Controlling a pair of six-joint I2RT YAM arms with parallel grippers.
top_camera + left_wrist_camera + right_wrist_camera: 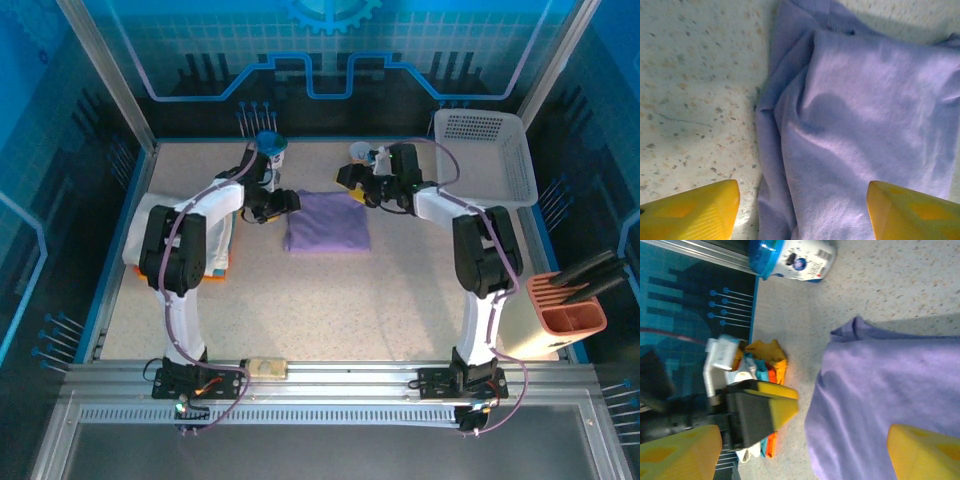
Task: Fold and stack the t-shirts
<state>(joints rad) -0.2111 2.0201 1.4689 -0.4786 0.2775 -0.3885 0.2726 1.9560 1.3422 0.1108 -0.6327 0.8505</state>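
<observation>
Stack of t-shirts [220,266], white with an orange edge, sits left of the lavender t-shirt [328,222], which lies folded mid-table. The left gripper [288,204] hovers at its left edge and the right gripper [352,188] at its far right corner, both with fingers spread, holding nothing. The left wrist view reveals bunched folds that look flat from overhead. A blue-lidded jar [268,142] stands beyond.

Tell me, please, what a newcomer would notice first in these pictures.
The folded purple shirt lies mid-table, with the left gripper and right gripper open at its far corners. A white basket stands at the far right, and an orange holder of black tools at the near right.
</observation>
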